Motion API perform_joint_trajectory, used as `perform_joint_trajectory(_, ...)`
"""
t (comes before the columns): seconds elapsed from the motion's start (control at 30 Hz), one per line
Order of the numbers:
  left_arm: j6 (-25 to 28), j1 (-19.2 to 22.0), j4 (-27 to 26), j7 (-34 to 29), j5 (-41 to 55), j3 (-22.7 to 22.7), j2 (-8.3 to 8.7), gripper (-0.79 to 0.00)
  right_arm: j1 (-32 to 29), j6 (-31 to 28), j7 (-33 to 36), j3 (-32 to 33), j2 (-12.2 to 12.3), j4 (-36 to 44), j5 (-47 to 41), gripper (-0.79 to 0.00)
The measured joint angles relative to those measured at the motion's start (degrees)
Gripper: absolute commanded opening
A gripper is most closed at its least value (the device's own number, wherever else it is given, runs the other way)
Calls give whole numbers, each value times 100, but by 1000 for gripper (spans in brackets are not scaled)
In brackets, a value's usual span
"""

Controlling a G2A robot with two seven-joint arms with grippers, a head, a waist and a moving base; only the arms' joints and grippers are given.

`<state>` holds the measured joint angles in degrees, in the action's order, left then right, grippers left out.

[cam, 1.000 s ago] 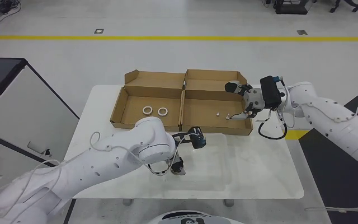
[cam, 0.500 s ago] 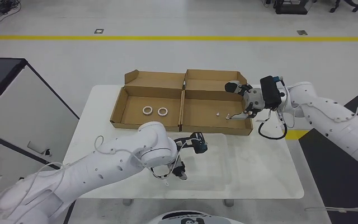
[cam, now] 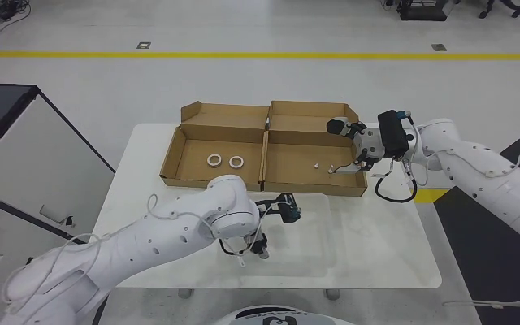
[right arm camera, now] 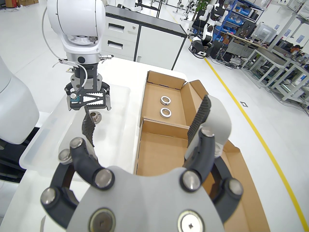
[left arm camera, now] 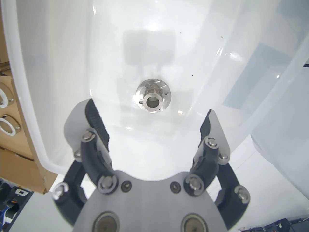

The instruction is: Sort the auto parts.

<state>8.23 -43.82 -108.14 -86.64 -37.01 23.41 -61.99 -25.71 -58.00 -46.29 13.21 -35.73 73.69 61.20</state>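
Judging by how things lie, a pick-up is the step in hand. On the table (cam: 382,252), the cardboard box (cam: 223,114) stands at the far side with two open compartments. The clear tray (right arm camera: 41,131) lies just in front of it.

The left gripper (left arm camera: 150,112) hangs inside the tray, jaws spread wide and grasping nothing. It is almost straight above the metal hub (left arm camera: 153,96), which stands on the tray floor, collar up, untouched. The right gripper (right arm camera: 146,103) sits at the outer wall of the box's right compartment, jaws likewise released and empty.

The next move probably calls for the left gripper to come down, centre its pads either side of the hub and clench. The hub is round, smooth metal, so an off-centre squeeze could let it slip. It then needs carrying to a compartment; which one I cannot tell.

Counted:
- one table
- one box of two compartments
- one tray
- two grippers
- two white rings (cam: 214,160) (cam: 236,162), side by side in the left compartment
- one hub, in the tray
- two small pale bits (cam: 315,165) (cam: 331,170) in the right compartment, too small to identify
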Motion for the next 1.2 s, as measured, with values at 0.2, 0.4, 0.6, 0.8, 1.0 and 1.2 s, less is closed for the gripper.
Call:
perform_joint_trajectory(0.2,83,-12,138,-23,34,-64,-54,-434,0,0,0,0,0,0,0,0)
perform_joint_trajectory(0.4,144,-25,252,-60,-3,-127,-99,-443,0,0,0,0,0,0,0,0)
perform_joint_trajectory(0.6,193,-51,378,-69,36,-160,-138,-409,0,0,0,0,0,0,0,0)
perform_joint_trajectory(0.8,240,-78,478,-58,47,-173,-165,-403,0,0,0,0,0,0,0,0)
perform_joint_trajectory(1.0,278,-91,590,-50,24,-204,-203,-428,0,0,0,0,0,0,0,0)
perform_joint_trajectory(1.2,294,-99,663,-38,-13,-234,-240,-440,0,0,0,0,0,0,0,0)
